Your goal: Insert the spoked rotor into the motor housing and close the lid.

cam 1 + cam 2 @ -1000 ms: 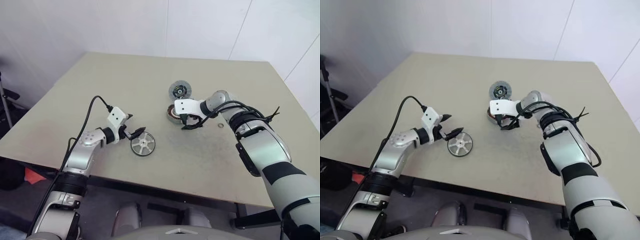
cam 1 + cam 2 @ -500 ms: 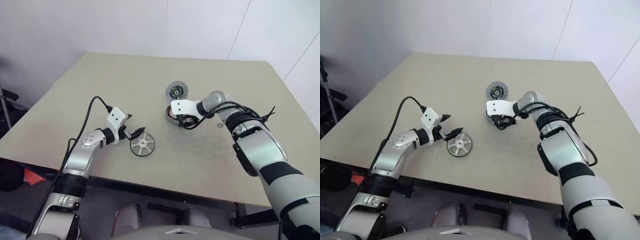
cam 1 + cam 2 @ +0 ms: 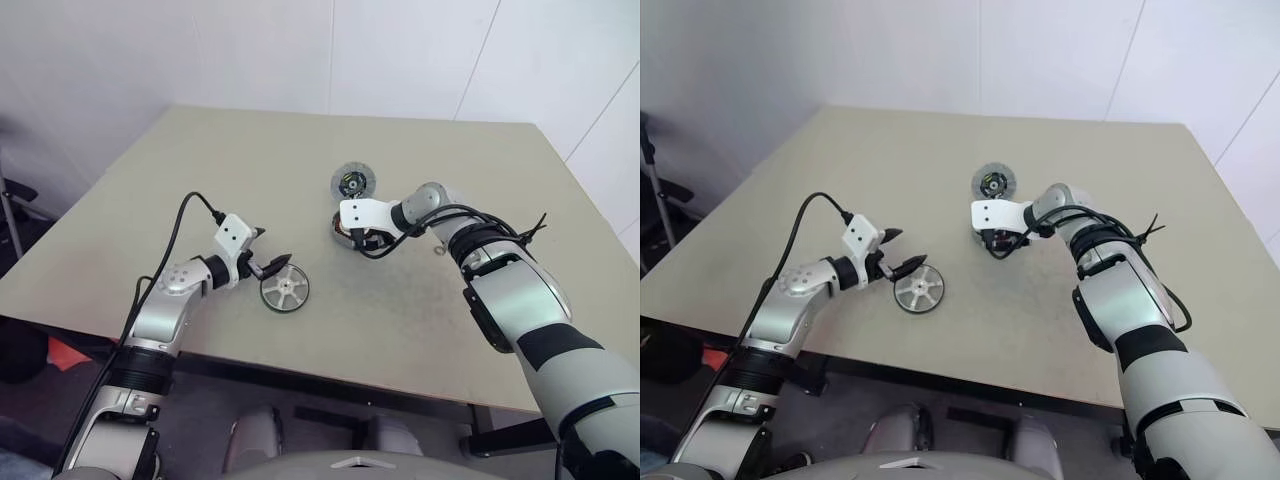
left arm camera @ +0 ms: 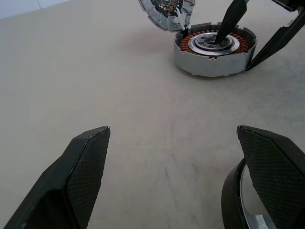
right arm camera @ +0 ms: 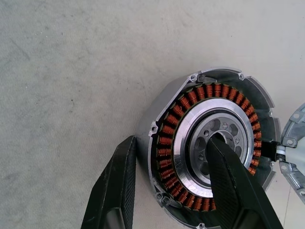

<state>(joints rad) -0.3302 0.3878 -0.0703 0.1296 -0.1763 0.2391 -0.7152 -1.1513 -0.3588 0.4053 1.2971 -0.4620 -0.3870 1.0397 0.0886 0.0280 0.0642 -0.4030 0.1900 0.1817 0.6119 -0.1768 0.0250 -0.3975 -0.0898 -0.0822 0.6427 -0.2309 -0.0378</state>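
right claw (image 5: 176, 191) straddling motor housing (image 5: 209, 148) wall | left claw (image 4: 176, 176) open | beige table (image 3: 250, 180) | white walls (image 3: 200, 50)

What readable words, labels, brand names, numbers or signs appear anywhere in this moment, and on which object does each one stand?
None can be read.
Lid: a small green-yellow mark at its dark centre, too small to read.
Motor housing: bare metal and copper windings, no lettering.
Spoked rotor: no marking visible.
Table: plain, no print.

left arm: lower left of head view, left gripper (image 3: 268, 262) jaws wide apart | right arm: from lower right to centre, right gripper (image 3: 362, 240) jaws part-closed, angled down
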